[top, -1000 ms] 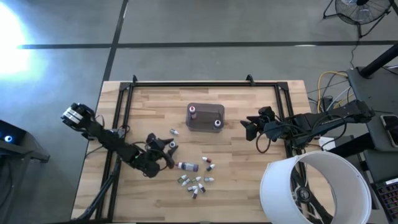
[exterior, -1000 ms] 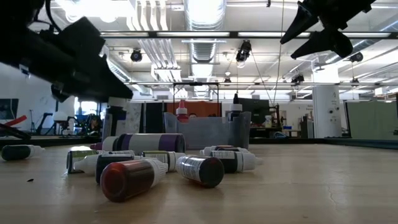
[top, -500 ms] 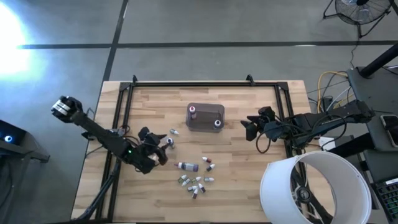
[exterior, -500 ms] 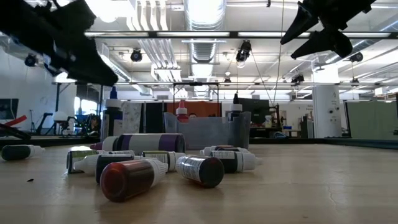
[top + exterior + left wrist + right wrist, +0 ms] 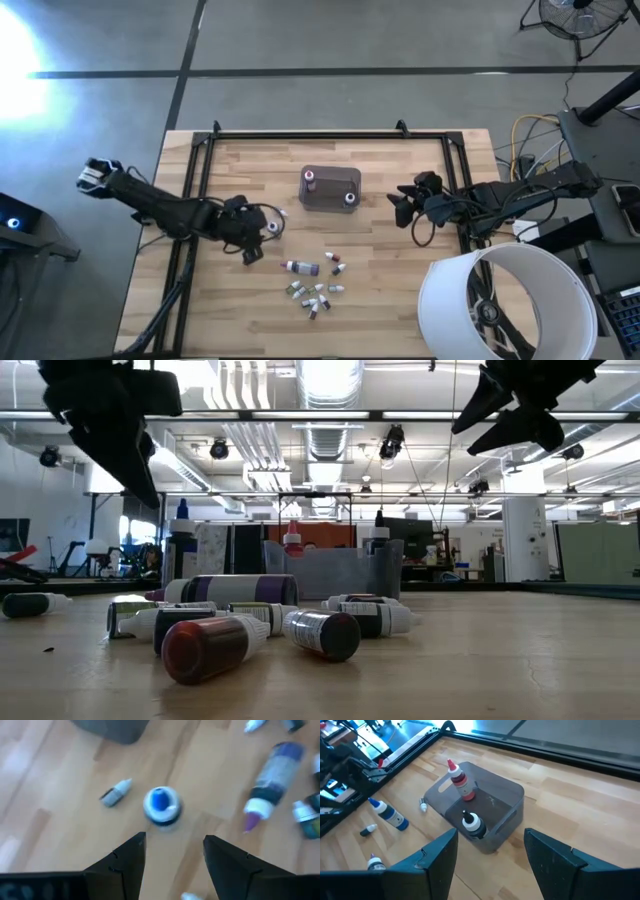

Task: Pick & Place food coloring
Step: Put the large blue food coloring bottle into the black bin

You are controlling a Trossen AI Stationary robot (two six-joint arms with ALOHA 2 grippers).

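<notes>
**Left gripper above an upright blue-capped bottle, right gripper waiting beside the tub**

The left arm reaches in from the table's left edge, low and stretched almost flat across the wood. Its gripper, the left gripper, points toward the table's middle. In the left wrist view its two dark fingers are spread apart with nothing between them, and a blue-capped dropper bottle stands upright on the wood just beyond their tips. In the low view this bottle stands alone, left of the grey tub.

The right arm comes in from the table's right edge. The right gripper hangs in the air just beside the tub, on its right. Its fingers are spread and empty in the right wrist view.

Inside the tub stand two bottles: a red bottle with a red tip and a dark bottle with a white cap.

Other food coloring lies on the table. A tiny bottle rests on its side near the blue-capped one. A longer purple bottle lies in front of the tub, and a cluster of tiny bottles lies nearer the front edge. No writing on the labels can be read.
</notes>
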